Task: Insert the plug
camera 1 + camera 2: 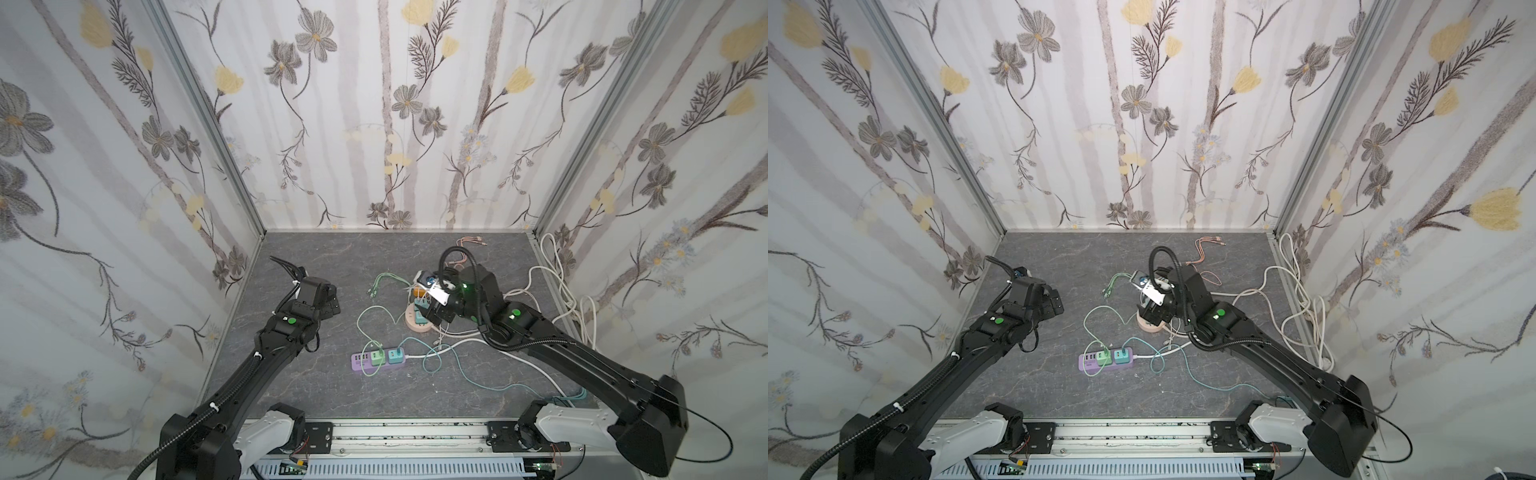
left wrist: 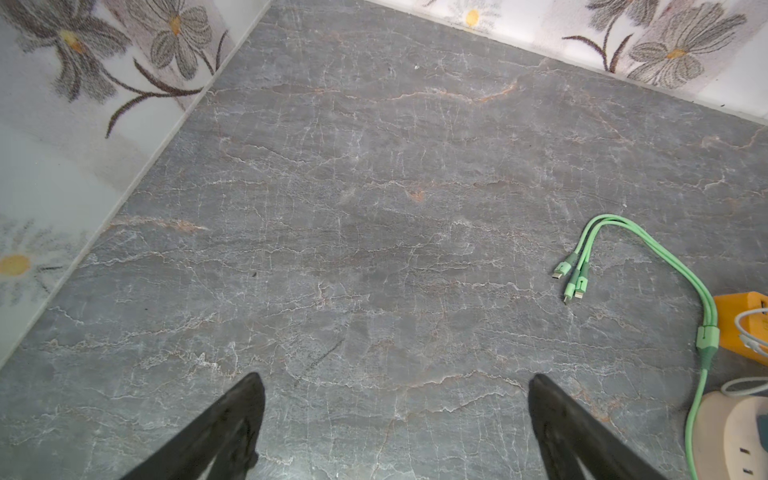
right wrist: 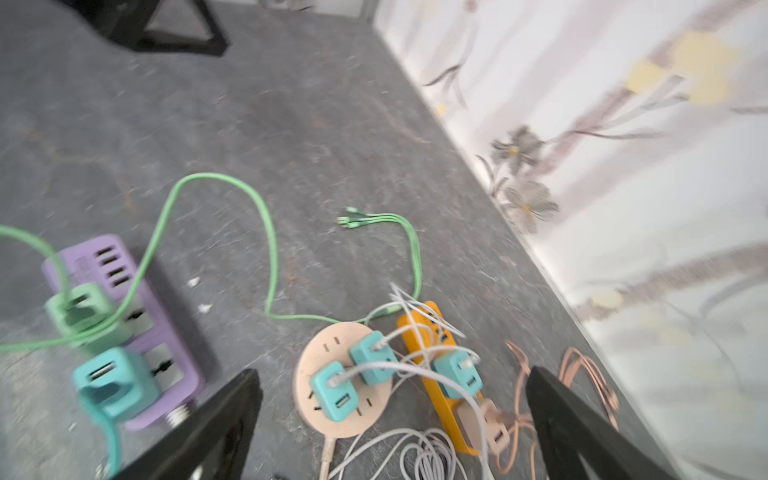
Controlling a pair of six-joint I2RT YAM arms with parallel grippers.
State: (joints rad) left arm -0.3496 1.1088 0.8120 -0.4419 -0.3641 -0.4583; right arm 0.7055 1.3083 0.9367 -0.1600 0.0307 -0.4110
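A round beige power strip point(image 3: 320, 353) lies on the grey table, right of the middle in both top views point(image 1: 417, 326) point(image 1: 1149, 327). Two teal plugs point(image 3: 336, 390) point(image 3: 371, 357) stand in its sockets, each with a white cable. My right gripper point(image 3: 392, 374) moves open high above them, with nothing between its fingers; in a top view it point(image 1: 436, 318) hides most of the strip. My left gripper point(image 2: 397, 377) is open over bare table at the left point(image 1: 330, 305), far from any plug.
An orange strip point(image 3: 440, 409) beside the round one holds a teal plug point(image 3: 456, 372) and a pinkish plug point(image 3: 486, 428). A purple strip point(image 1: 360, 362) nearer the front carries a green plug and a teal plug. Green cable point(image 2: 573, 274), white cables point(image 1: 561, 299) and pink cables trail about. Walls stand close.
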